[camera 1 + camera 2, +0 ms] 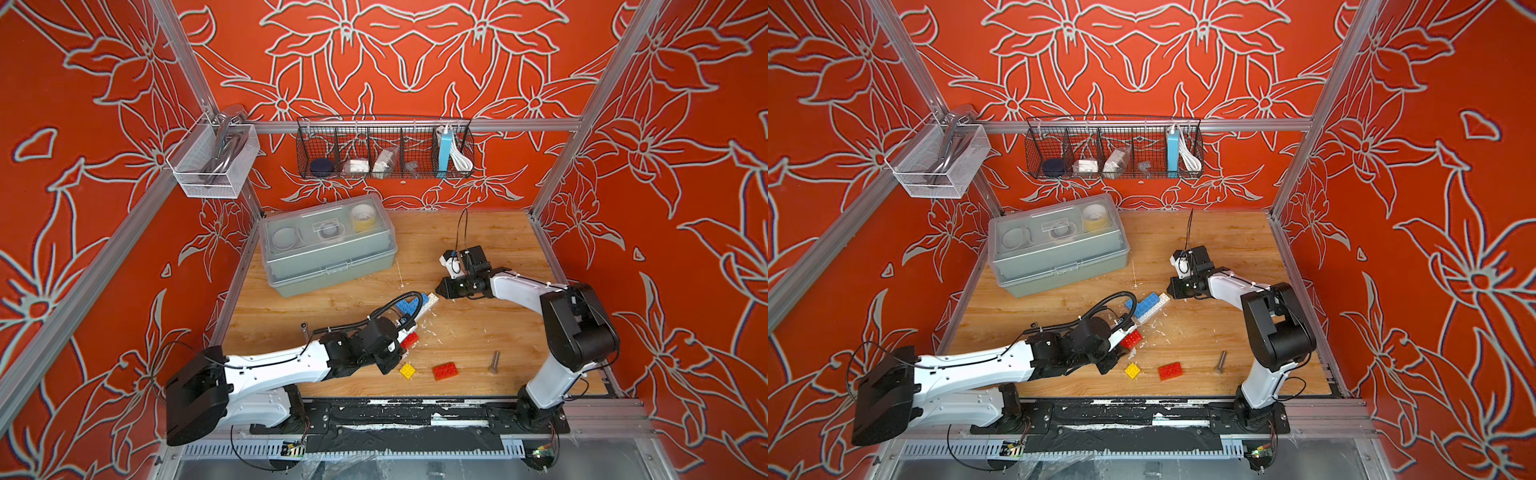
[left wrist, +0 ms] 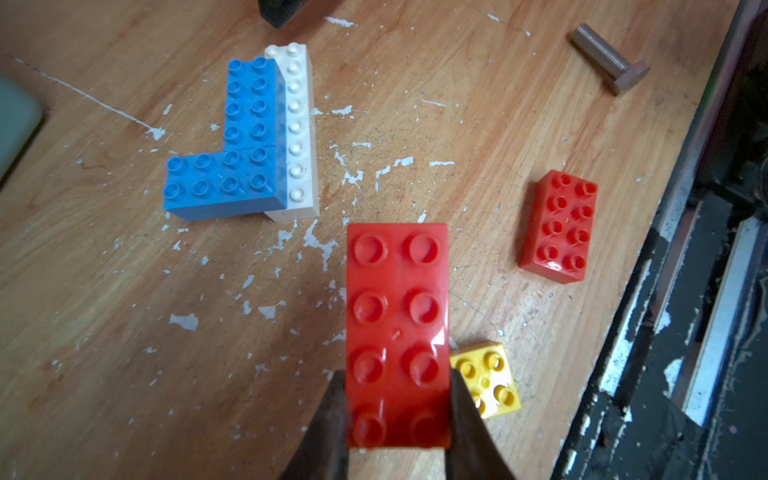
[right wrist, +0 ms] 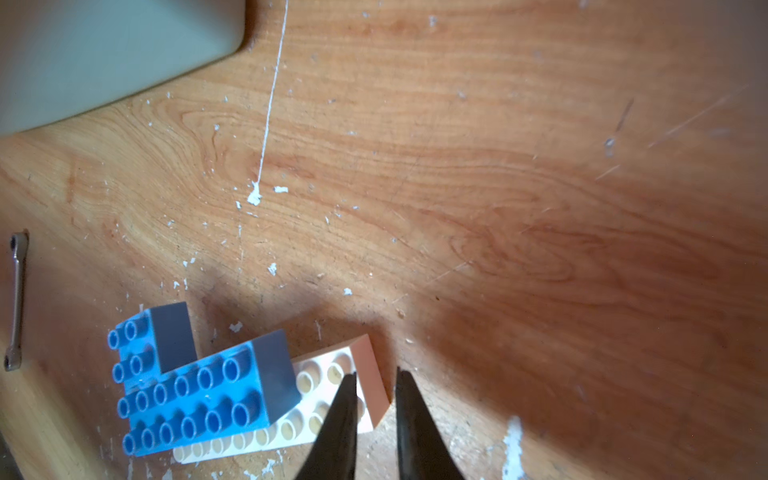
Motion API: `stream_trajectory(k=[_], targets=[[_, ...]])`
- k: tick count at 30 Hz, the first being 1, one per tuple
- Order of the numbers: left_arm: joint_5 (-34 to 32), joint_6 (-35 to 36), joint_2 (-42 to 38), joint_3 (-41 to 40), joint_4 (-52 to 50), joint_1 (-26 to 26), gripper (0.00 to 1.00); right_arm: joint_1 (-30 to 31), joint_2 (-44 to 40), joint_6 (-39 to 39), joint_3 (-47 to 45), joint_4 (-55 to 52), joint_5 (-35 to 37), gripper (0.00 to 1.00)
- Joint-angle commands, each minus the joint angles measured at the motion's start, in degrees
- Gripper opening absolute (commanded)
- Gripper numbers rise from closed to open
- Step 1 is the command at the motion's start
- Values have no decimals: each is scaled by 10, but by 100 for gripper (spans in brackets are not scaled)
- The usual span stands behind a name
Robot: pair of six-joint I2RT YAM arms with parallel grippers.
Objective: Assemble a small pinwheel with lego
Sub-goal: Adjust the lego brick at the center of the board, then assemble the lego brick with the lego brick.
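The bench (image 1: 498, 241) lies bare at far right. The box (image 1: 328, 245) fills far left; the brick stack (image 1: 415, 306) sits mid-bench. Up front, yellow brick (image 1: 408, 370), red brick (image 1: 445, 371) and bolt (image 1: 494, 362) stand apart.

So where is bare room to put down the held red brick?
Free: the far table behind the right gripper, beside the grey box. Crowded: around the blue-white bricks and near the yellow brick, loose red brick and bolt.
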Motion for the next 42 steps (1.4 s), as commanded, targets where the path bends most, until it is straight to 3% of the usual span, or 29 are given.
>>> stream_trajectory(k=[1, 13, 20, 22, 28, 33, 42], targets=[[23, 44, 19, 17, 20, 11, 0, 0, 17, 0, 6, -9, -27, 17], [85, 133, 59, 38, 8, 66, 0, 0, -23, 1, -20, -31, -19, 13], [95, 169, 105, 66, -13, 82, 0, 1, -102, -6, -39, -52, 5, 18], [103, 173, 107, 68, -6, 97, 0, 1, -130, -4, -60, -46, -19, 18], [100, 187, 121, 69, 22, 112, 0, 4, -139, 32, -100, 7, -193, 22], [112, 185, 151, 80, 30, 115, 0, 13, -113, 42, -98, 32, -262, 27], [105, 180, 168, 88, 50, 118, 0, 48, -88, 6, -88, 1, -248, 27]])
